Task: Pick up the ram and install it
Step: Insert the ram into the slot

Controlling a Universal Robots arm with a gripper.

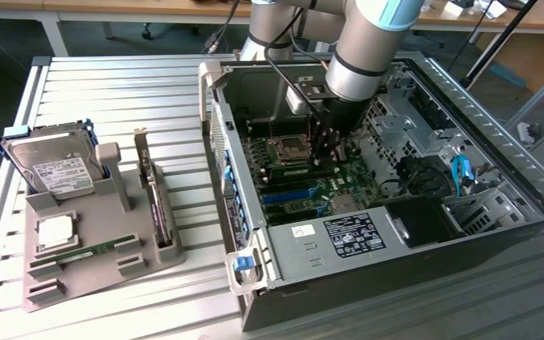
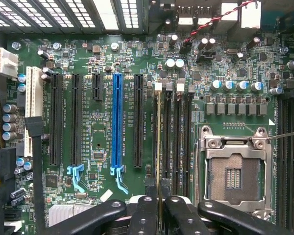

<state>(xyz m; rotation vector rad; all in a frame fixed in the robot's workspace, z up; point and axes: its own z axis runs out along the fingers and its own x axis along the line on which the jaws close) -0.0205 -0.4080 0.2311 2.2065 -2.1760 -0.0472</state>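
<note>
Clenching the ram (image 2: 159, 142) edge-on between its fingers, the gripper (image 2: 159, 203) holds the stick along the memory slot nearest the long black card slots, close to the empty CPU socket (image 2: 232, 171). The pick-up looks done and the stick is lined up with its slot. Whether it is pressed home and latched cannot be told, so seating is judged the part left. In the exterior view the gripper (image 1: 327, 150) reaches deep inside the open case (image 1: 220, 142), over the motherboard (image 1: 300, 188) on the case floor. On the exterior view's left, well apart from the case, a grey tray (image 1: 93, 287) carries a hard drive (image 1: 54, 166) standing at its far end and a card (image 1: 154, 198) upright along its right edge. A square chip (image 1: 54, 230) and a second green stick (image 1: 83, 250) lie nearer its front.
</note>
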